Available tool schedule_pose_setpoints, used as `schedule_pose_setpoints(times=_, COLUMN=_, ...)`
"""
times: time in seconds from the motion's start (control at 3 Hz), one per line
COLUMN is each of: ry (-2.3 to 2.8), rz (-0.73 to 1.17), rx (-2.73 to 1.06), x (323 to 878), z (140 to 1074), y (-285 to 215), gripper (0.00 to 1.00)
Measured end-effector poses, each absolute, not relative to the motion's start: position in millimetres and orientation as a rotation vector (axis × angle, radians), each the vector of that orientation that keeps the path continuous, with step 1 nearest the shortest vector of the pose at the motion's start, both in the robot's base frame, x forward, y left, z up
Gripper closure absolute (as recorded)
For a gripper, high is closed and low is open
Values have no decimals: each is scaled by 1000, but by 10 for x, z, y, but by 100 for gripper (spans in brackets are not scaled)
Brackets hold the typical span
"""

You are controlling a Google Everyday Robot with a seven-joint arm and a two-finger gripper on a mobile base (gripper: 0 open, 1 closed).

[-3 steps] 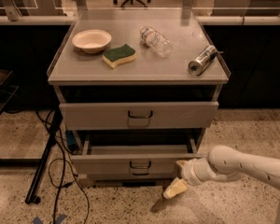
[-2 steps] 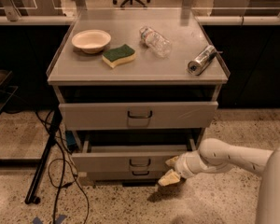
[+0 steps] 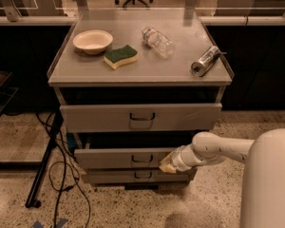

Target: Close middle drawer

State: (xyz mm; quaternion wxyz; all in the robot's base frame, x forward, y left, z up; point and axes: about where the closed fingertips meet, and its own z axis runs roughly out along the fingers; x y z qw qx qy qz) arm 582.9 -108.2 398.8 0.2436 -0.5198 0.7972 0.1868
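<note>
Pincer [image 3: 167, 165] low, at or against front of middle drawer [image 3: 118, 158], right of centre — apart or together, cannot tell. Loop handle [image 3: 142, 159] just left of pincer. Drawer stands partly out. Judged best: push straight in, square, steady, to avoid racking. Drawer's long axis runs left-right — front faces camera.

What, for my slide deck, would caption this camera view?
Gripper at the front of the pulled-out middle drawer, right of its handle.
</note>
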Motion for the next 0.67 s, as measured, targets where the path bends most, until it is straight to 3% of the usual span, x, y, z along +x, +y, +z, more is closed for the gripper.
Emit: schedule_pose_setpoints(times=0.67, ry=2178, rz=510, rx=-1420, x=5828, z=3988, y=-1082, gripper=15)
